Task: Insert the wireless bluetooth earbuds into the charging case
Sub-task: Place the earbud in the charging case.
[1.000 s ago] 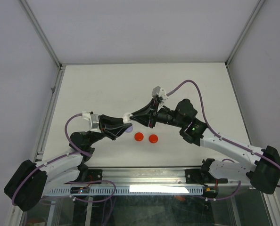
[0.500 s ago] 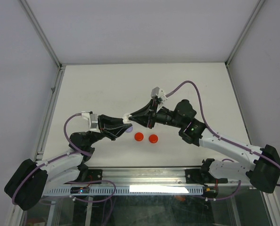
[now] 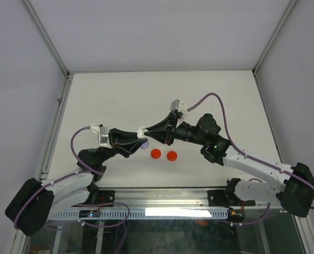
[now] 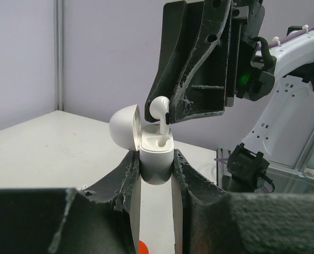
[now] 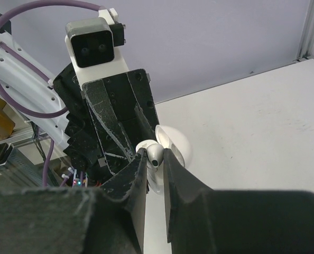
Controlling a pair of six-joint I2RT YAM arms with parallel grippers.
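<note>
My left gripper is shut on the lower body of a white charging case, held upright above the table with its domed lid hinged open to the left. Right above the case's open top hangs a white earbud, stem pointing down at a slot, pinched in my shut right gripper. In the right wrist view the earbud sits between the fingertips with the open lid behind it. From the top camera both grippers meet at the case, mid-table.
Two round red discs lie on the white table just in front of the grippers, and a lilac disc peeks out under the left fingers. One red disc shows below the case.
The right wrist has edged slightly left and down toward the case with the earbud. The left gripper and the case have hardly moved. Both grips are unchanged.
</note>
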